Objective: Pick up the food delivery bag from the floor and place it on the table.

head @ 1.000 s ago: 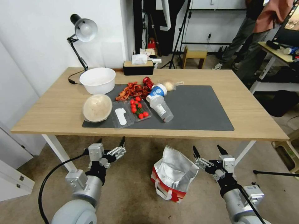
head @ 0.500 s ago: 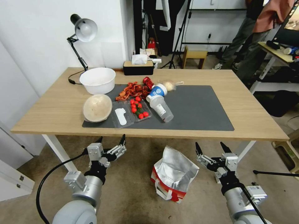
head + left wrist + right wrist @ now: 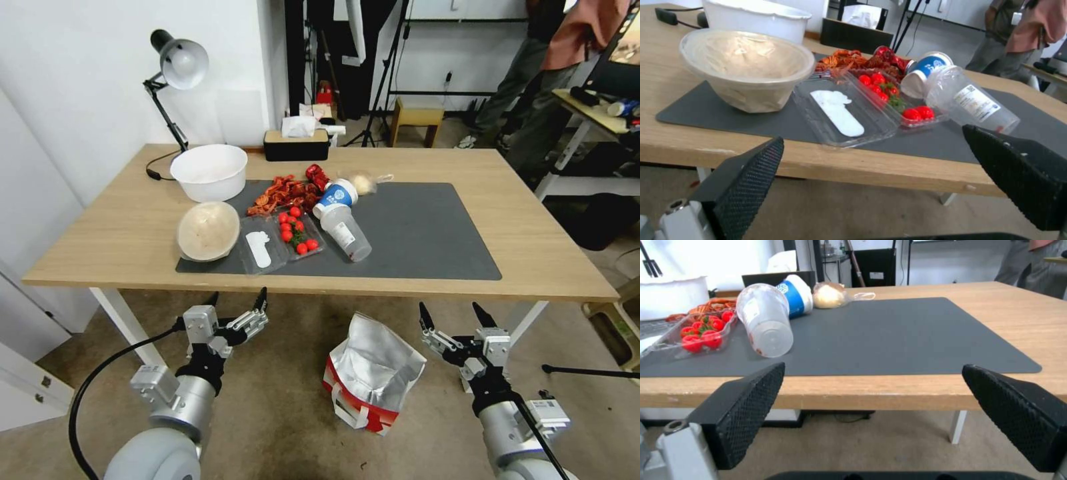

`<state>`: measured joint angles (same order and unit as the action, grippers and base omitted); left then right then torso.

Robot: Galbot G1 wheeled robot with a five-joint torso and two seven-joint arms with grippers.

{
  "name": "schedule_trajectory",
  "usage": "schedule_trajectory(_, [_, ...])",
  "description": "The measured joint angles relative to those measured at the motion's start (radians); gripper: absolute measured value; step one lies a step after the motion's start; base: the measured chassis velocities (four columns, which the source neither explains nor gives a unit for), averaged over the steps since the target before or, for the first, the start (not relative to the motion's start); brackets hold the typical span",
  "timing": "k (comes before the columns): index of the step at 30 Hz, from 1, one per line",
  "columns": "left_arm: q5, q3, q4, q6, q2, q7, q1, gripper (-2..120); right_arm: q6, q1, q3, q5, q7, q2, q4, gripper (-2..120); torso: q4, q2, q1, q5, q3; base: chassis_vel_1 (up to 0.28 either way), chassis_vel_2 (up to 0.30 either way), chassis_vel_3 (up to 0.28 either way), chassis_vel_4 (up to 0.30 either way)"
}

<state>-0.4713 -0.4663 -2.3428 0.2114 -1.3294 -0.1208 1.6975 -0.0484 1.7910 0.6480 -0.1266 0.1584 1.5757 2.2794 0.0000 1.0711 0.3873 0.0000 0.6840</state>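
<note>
bag: food delivery bag (image 3: 369,375) upright on floor (image 3: 280,407), foil top open, just in front of table (image 3: 533,253) front edge
left gripper (image 3: 236,303): left of bag, fingers spread, empty, below table edge
right gripper (image 3: 454,315): right of bag, near it, fingers spread, empty
table top: grey mat (image 3: 427,233)

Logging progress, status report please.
Left end effector, right end effector open, empty. Food delivery bag on floor between them. Nothing blocking.

silver-lined red-and-white food delivery bag (image 3: 370,377), dark grey mat (image 3: 427,230), red cherry tomatoes (image 3: 297,233), white bowl (image 3: 209,172)
</note>
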Motion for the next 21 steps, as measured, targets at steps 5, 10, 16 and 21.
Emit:
schedule_trajectory(5, [0.0, -0.004, 0.0, 0.0, 0.004, 0.002, 0.002, 100, 0.008, -0.001, -0.002, 0.0, 0.0, 0.003, -0.009, 100, 0.0, -0.027, -0.012, 0.0001, -0.015, 0.0, 0.0, 0.0, 0.0])
schedule_trajectory(10, [0.0, -0.002, 0.0, 0.0, 0.003, 0.001, 0.005, 100, 0.011, -0.001, -0.004, 0.0, 0.001, 0.003, -0.012, 100, 0.0, -0.05, -0.022, 0.0, -0.028, 0.0, 0.0, 0.0, 0.0])
schedule_trajectory(16, [0.0, -0.004, -0.001, -0.003, 0.001, 0.0, 0.008, 100, 0.008, -0.01, -0.004, -0.004, 0.001, 0.002, -0.014, 100, 0.0, -0.084, -0.037, 0.0001, -0.047, 0.0, 0.0, 0.0, 0.0])
schedule_trajectory(21, [0.0, -0.01, -0.001, -0.004, 0.003, 0.0, 0.006, 100, -0.001, -0.021, -0.005, -0.005, -0.001, 0.003, -0.015, 100, 0.0, -0.111, -0.049, 0.0, -0.062, 0.0, 0.0, 0.0, 0.0])
